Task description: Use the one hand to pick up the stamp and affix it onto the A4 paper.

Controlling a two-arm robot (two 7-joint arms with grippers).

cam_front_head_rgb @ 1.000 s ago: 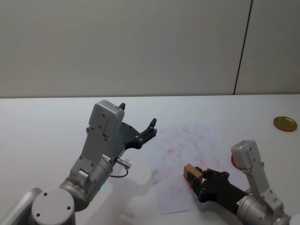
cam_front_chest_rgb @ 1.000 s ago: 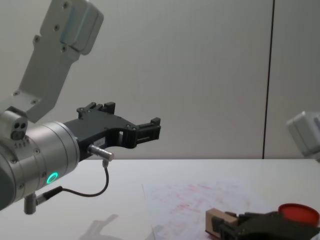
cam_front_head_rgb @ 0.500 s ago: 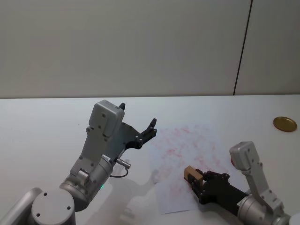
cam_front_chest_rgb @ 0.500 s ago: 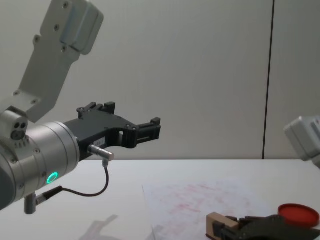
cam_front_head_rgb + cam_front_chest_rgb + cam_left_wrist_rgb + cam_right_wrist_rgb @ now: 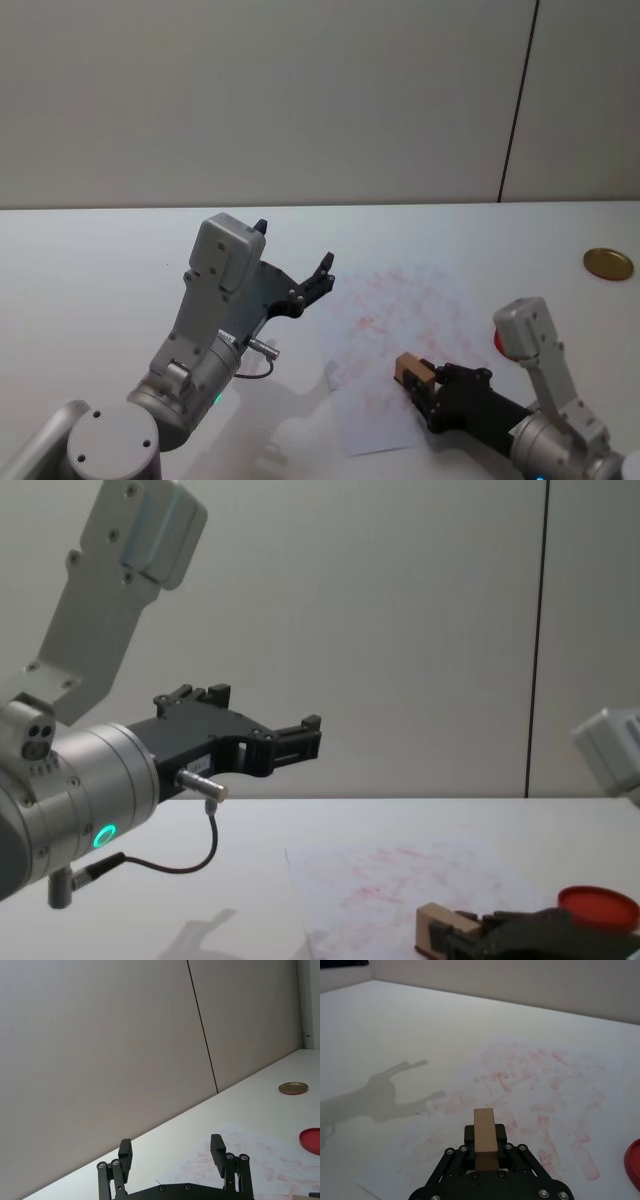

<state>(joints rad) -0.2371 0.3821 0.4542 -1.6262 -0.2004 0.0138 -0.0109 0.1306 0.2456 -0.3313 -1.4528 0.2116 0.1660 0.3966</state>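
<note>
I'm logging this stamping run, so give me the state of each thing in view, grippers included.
A4 paper: flat on the table, covered in red marks.
stamp: gripped, jutting forward; touching the A4 paper or not, unclear.
right gripper: shut on the stamp, low over the A4 paper.
left gripper: open, empty, raised above the table.
red ink pad: uncovered, right of the A4 paper.
gold disc: flat on the table, far right.

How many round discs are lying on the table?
2. A gold disc lies far right on the table; a red disc lies nearer, just right of the stamped paper.
</note>
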